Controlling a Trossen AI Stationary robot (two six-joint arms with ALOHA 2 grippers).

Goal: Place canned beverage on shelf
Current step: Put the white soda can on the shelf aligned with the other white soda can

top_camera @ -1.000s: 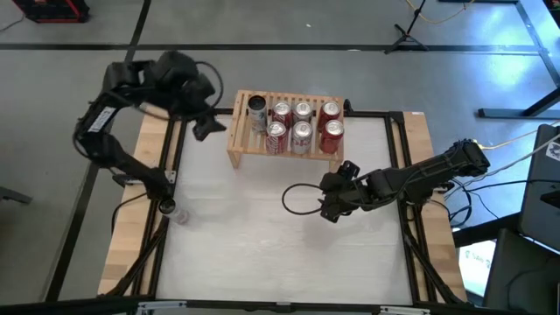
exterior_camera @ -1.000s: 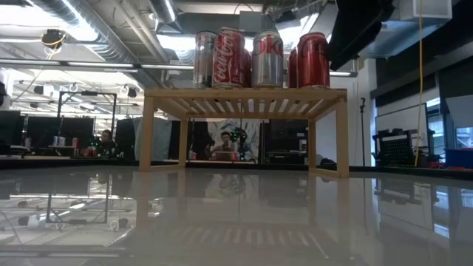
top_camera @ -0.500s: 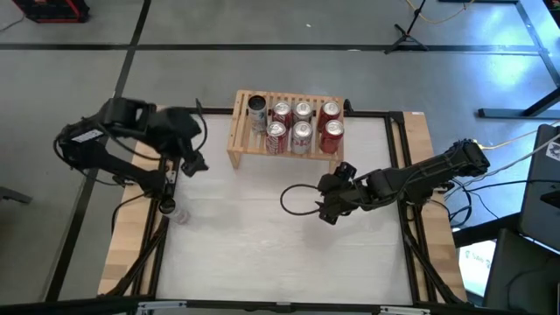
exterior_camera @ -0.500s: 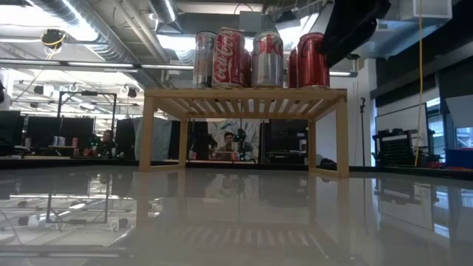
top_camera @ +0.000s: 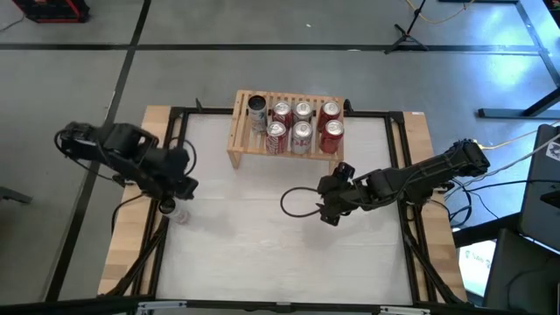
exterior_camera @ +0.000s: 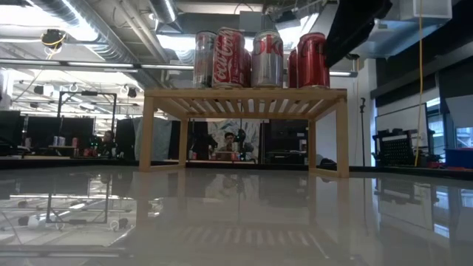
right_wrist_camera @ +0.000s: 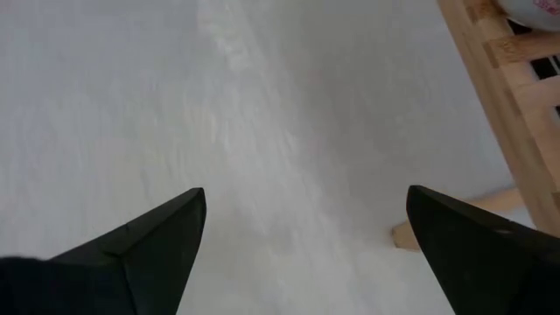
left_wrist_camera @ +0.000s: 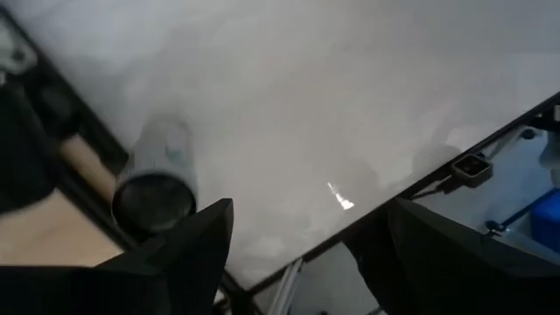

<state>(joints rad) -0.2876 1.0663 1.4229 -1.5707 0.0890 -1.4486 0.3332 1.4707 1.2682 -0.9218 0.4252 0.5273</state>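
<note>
The light-wood shelf [top_camera: 284, 140] stands on its four legs at the table's far middle; it also shows in the low view [exterior_camera: 244, 100]. Several cans [top_camera: 302, 125] stand upright on its slatted top, three silver [top_camera: 256, 111] and the others red; they show in the low view [exterior_camera: 259, 59] too. My left gripper [top_camera: 182, 184] is open and empty at the table's left edge, far from the shelf; its wrist view [left_wrist_camera: 306, 262] looks down at the table and a grey cylindrical part. My right gripper [top_camera: 328, 210] is open and empty over the table, just near of the shelf's right end [right_wrist_camera: 499, 105].
A grey cylindrical part [left_wrist_camera: 157, 175] stands by the table's left frame, close to my left gripper; it also shows in the high view [top_camera: 179, 214]. A black cable loop [top_camera: 293, 201] hangs beside my right gripper. The white table top [top_camera: 280, 254] lies open near the front.
My left arm has drawn back from beside the shelf's left end toward the table's left edge and somewhat nearer, turning as it went. The cans and the shelf have stayed in place.
</note>
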